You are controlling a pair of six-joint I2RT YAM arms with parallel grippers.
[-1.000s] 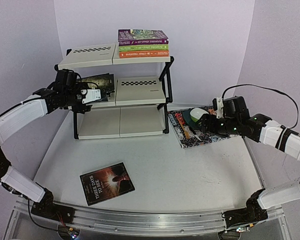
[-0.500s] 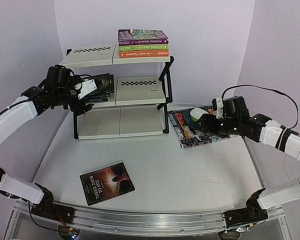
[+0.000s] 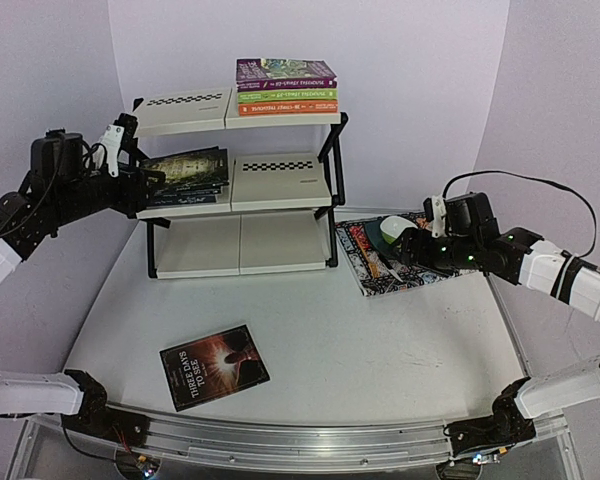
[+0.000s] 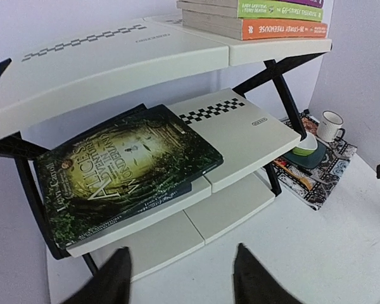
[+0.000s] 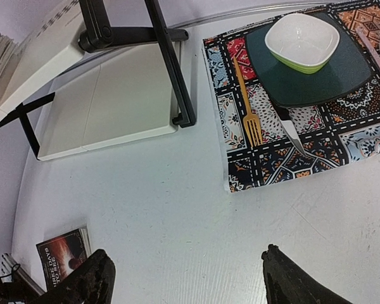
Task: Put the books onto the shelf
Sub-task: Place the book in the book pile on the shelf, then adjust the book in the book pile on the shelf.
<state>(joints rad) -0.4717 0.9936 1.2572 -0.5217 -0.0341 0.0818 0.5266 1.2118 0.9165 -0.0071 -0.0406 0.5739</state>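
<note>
The shelf (image 3: 240, 180) stands at the back of the table. A stack of books (image 3: 285, 88) with purple, green and orange spines lies on its top tier. On the left of the middle tier a dark green-gold book (image 4: 120, 171) rests flat, seemingly on top of another dark book. A black book (image 3: 214, 365) lies on the table in front and also shows in the right wrist view (image 5: 63, 253). My left gripper (image 3: 143, 180) is open and empty, just left of the middle tier. My right gripper (image 3: 402, 246) hangs open and empty in front of the mat's right part.
A multicoloured patterned mat (image 5: 304, 136) lies right of the shelf, carrying a dark plate (image 5: 316, 73), a white-and-green bowl (image 5: 302, 39) and an orange fork (image 5: 248, 107). A white mug (image 4: 331, 125) stands at the mat's far end. Lilac walls close in behind and at both sides.
My left gripper has let go of the green-gold book on the middle tier and drawn back to the left, away from the shelf. The right arm has not moved.
</note>
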